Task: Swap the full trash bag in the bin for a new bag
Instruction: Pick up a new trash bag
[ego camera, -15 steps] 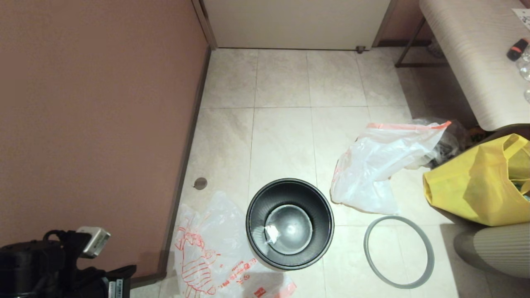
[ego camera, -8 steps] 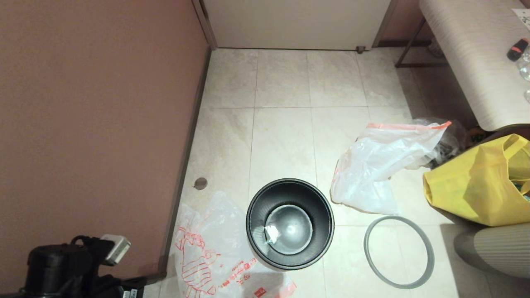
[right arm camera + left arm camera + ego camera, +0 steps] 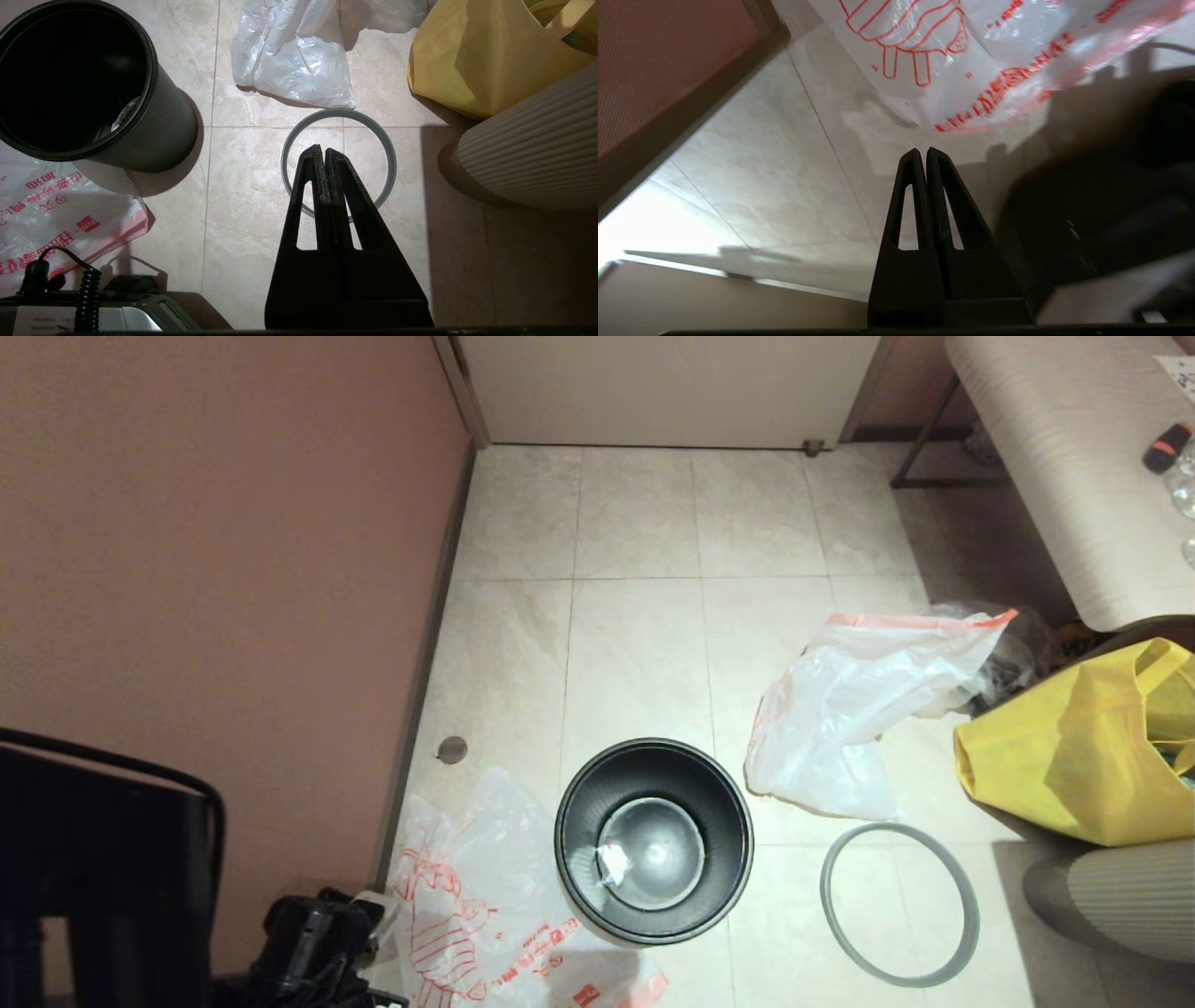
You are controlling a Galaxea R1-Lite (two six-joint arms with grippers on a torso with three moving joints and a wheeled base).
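Observation:
The black bin (image 3: 719,840) (image 3: 154,116) stands upright on the tiled floor, with no bag in it and only a small white scrap at its bottom. Its grey ring rim (image 3: 825,896) (image 3: 338,112) lies flat on the floor to the bin's right. The full trash bag (image 3: 840,709) (image 3: 294,60) lies crumpled behind the ring, orange hem up. The new bag (image 3: 467,905) (image 3: 971,56) (image 3: 56,210), with red cartoon and lettering, lies flat on the bin's left. My left gripper (image 3: 922,151) hovers shut and empty just short of that bag's edge. Over the ring, my right gripper (image 3: 322,149) is shut and empty.
A brown wall (image 3: 215,569) with a dark skirting runs along the left, and a floor drain (image 3: 452,749) sits beside it. A yellow tote (image 3: 1074,747), a ribbed beige object (image 3: 1111,896) and a pale bench (image 3: 1074,457) crowd the right side. A white door (image 3: 663,387) closes the far end.
My left arm has swung rightward along the near edge toward the new bag, and a large black part of it now fills the lower left. Bags, bin and ring have not moved.

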